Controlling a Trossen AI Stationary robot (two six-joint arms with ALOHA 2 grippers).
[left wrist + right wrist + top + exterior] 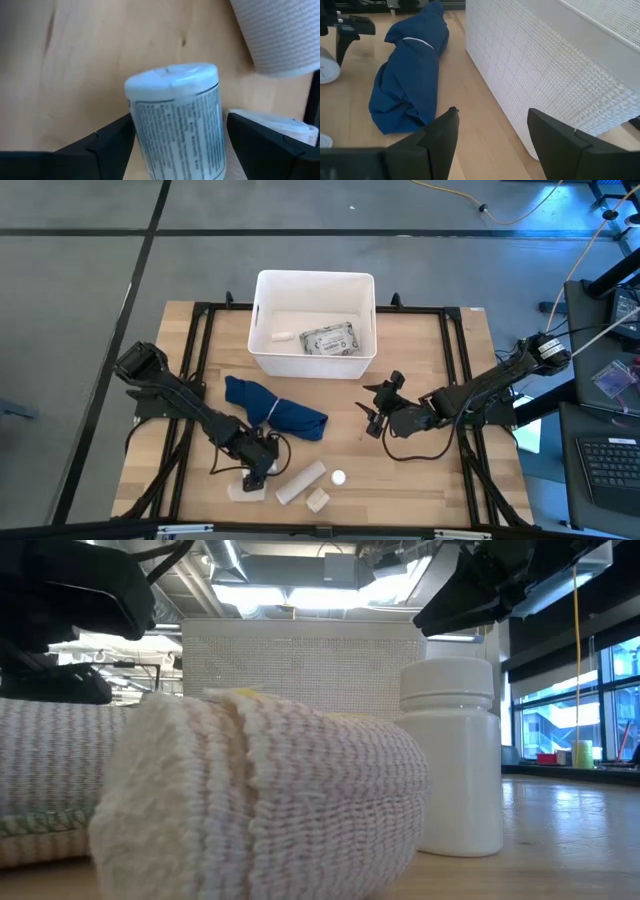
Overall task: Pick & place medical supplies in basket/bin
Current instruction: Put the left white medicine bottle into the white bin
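From overhead you see your left gripper point(258, 470) down near the front edge of the tabletop point(450, 480), among the loose supplies: a beige bandage roll point(300, 481) lying beside it, a small beige block point(318, 500) nearer the edge, and a white bottle point(339, 477) standing just past the roll. That view hides what sits under the claw; the left wrist view shows it, a labelled vial point(180, 120) lying on its side between the two fingers point(107, 145), which stand spread wide with wood showing on either side, gripping nothing. The white basket point(262, 320) stands at the middle of the back edge, and only the overhead view looks into it: a grey dotted flat packet point(329, 340) and a small pale roll point(282, 336) lie on its floor. Your right gripper point(378, 408) hangs toward the middle of the tabletop, in front of the basket's right front corner; its wrist view shows the fingers apart and empty, the basket's perforated wall ahead and the dark blue cloth point(412, 80) bundled beside it. The low view puts the bandage roll and white bottle up close.
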